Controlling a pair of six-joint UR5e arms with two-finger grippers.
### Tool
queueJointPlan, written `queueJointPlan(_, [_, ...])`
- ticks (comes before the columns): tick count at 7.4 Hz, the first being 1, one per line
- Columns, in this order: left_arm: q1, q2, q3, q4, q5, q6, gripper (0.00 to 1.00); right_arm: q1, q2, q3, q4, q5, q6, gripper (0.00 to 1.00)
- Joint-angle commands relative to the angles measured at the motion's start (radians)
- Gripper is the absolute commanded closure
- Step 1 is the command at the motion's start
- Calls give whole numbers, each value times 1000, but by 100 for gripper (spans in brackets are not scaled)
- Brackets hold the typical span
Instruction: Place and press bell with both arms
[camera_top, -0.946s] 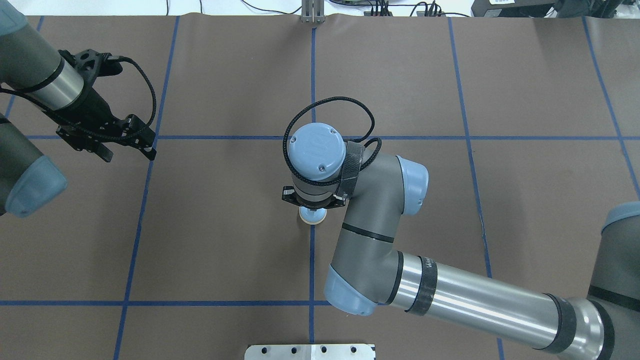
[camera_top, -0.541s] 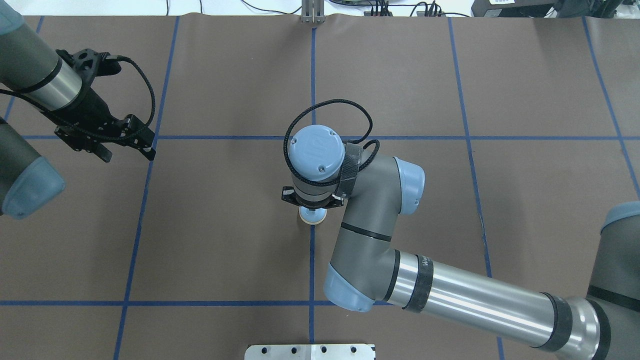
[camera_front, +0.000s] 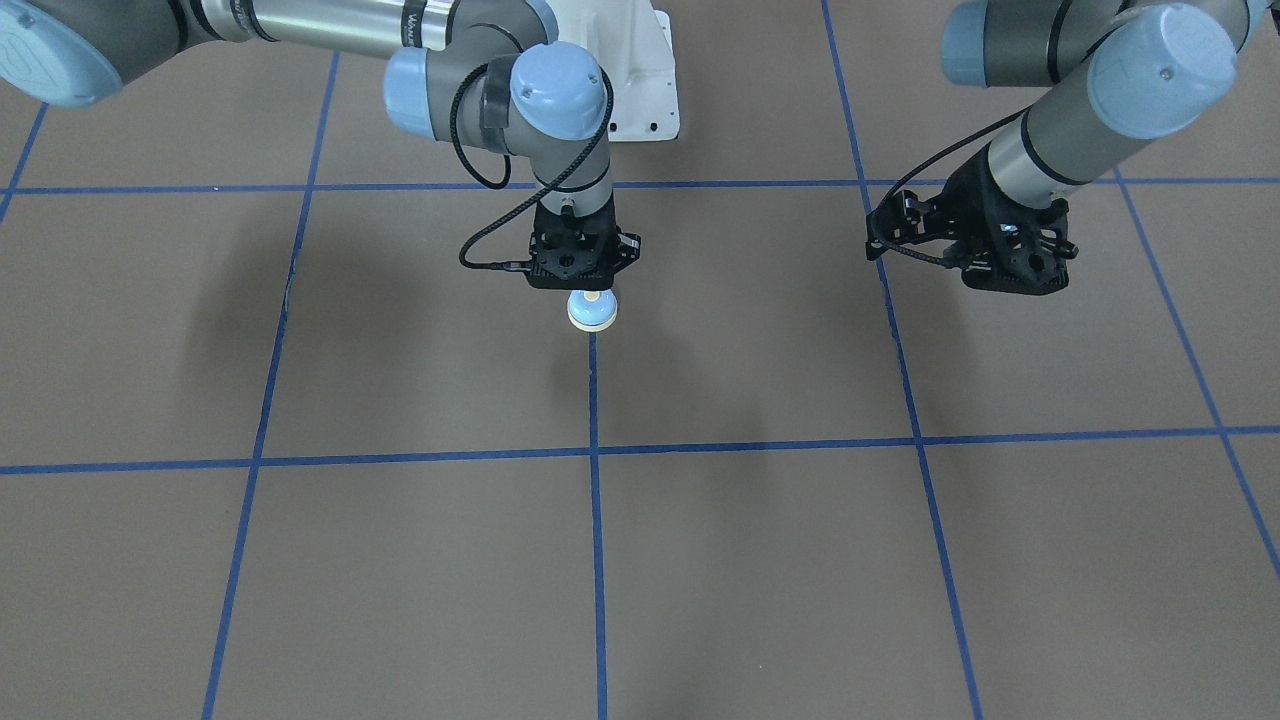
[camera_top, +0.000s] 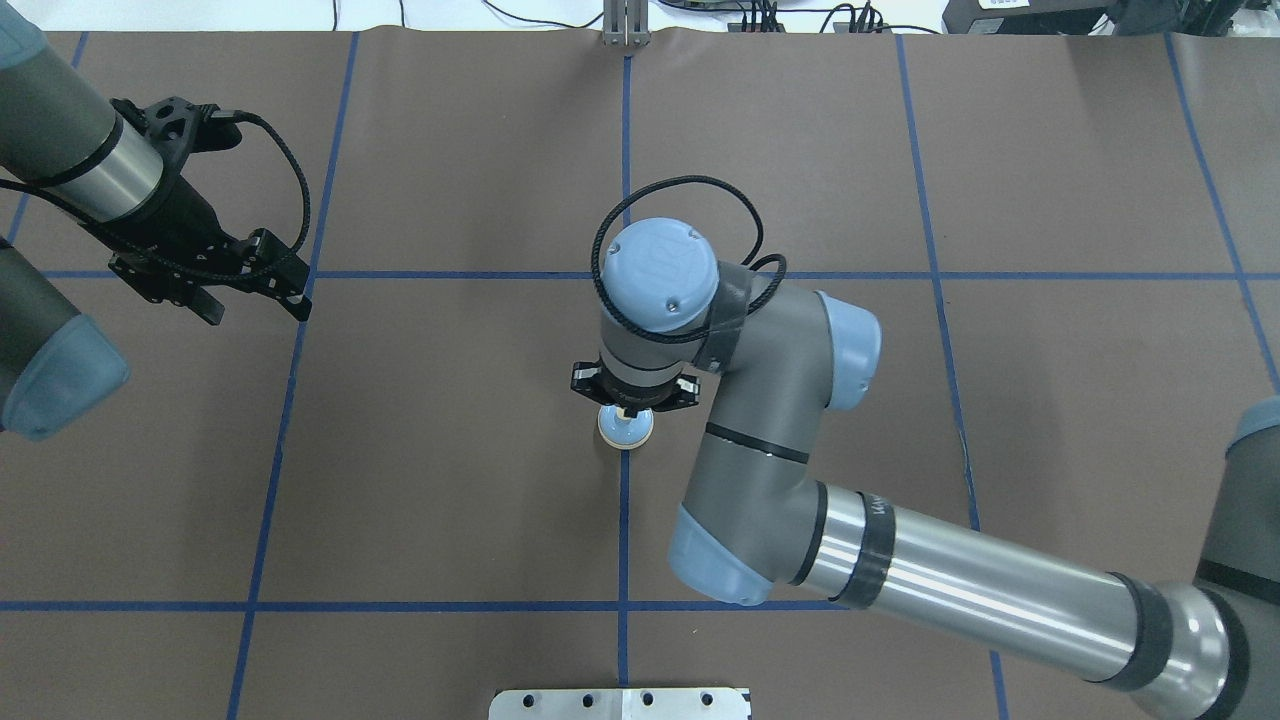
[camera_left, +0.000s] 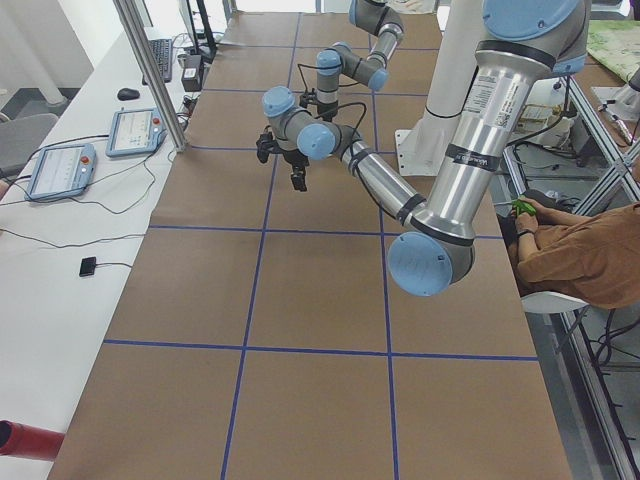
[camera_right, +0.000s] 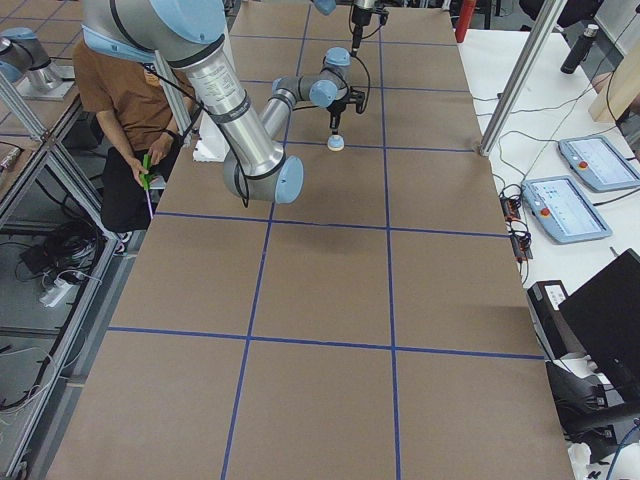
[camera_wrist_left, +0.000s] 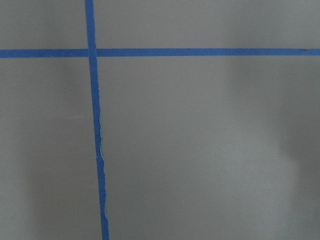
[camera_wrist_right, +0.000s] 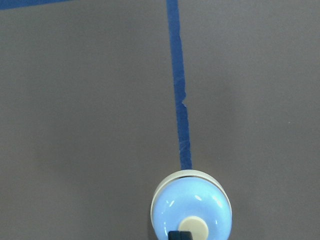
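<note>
The bell is light blue with a cream button and cream base ring. The worktop is brown, gridded with blue tape lines. The right arm and left arm are grey and silver, capped light blue; right gripper and left gripper black

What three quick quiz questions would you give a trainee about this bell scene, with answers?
1. True or false: the bell lies tipped on its side.
2. Which gripper is directly above the bell? A) left gripper B) right gripper C) neither
3. Short answer: what table marking does the bell sit on?
Key: 1 false, it stands upright. 2 B. 3 a blue tape line.
</note>
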Motion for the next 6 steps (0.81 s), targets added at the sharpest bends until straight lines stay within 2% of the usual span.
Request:
queueJointPlan(1, [-3, -1, 0, 0, 0, 7, 2, 106, -200, 255, -77, 56, -44, 100])
queueJointPlan(3, [-24, 7, -3, -3, 3, 17, 2, 276, -383, 345, -71, 182, -305, 100])
queueJointPlan(6, [-116, 138, -37, -3, 2, 260, 1, 642, -612, 300, -66, 353, -871, 100])
